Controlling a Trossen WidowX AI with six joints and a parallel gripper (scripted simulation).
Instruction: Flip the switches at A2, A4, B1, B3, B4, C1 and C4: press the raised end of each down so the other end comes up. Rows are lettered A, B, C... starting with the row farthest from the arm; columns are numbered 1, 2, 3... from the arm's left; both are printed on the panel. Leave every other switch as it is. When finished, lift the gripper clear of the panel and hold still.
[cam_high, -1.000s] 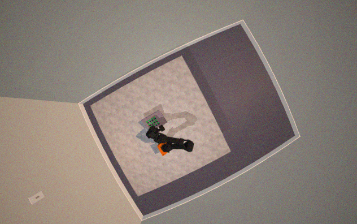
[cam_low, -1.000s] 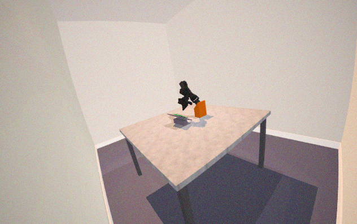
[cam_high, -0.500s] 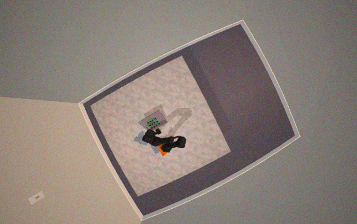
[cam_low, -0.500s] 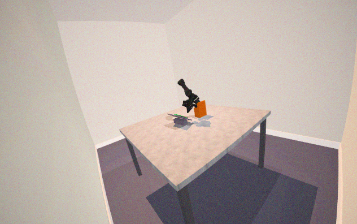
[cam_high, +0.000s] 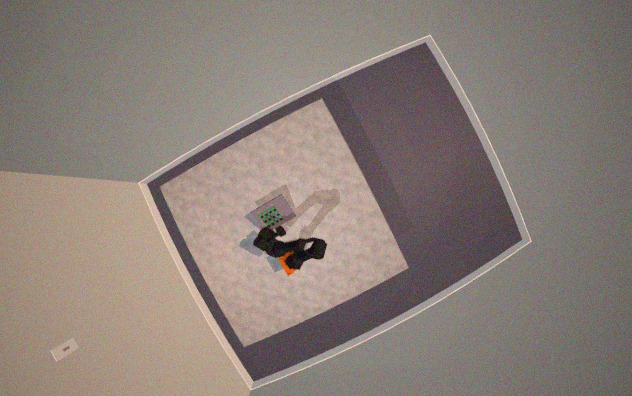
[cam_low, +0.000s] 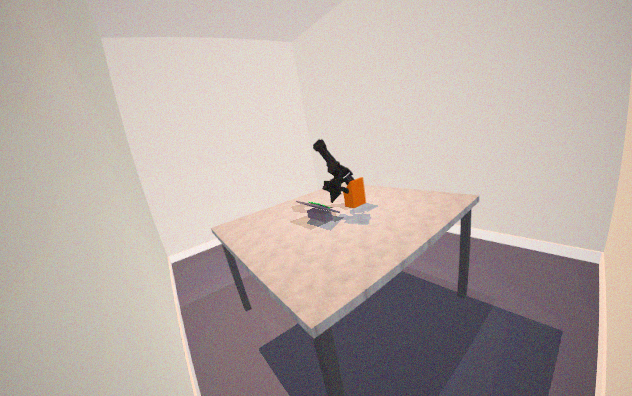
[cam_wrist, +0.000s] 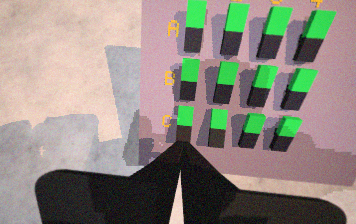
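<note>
The tilted panel (cam_high: 286, 204) (cam_wrist: 325, 165) carries rocker switches in rows A, B and C and four columns. In the wrist view every switch shows a green far half and a dark near half, among them A4 (cam_wrist: 314, 36), B1 (cam_wrist: 189, 80), B3 (cam_wrist: 262, 86), B4 (cam_wrist: 299, 89), C1 (cam_wrist: 185, 117) and C4 (cam_wrist: 286, 133). Which ends are raised is hard to tell. My gripper (cam_low: 332, 201) (cam_wrist: 182, 146) is shut and empty. Its tips overlap the near end of C1 in the wrist view; contact cannot be told. In the exterior view they appear slightly above the panel.
The orange block (cam_high: 287, 265) (cam_low: 355, 193) stands at the arm's base, near the panel on the table (cam_high: 320, 150) (cam_low: 300, 270). The arm (cam_high: 300, 248) (cam_low: 330, 159) reaches from there. Shadows fall across the panel's near edge and left side.
</note>
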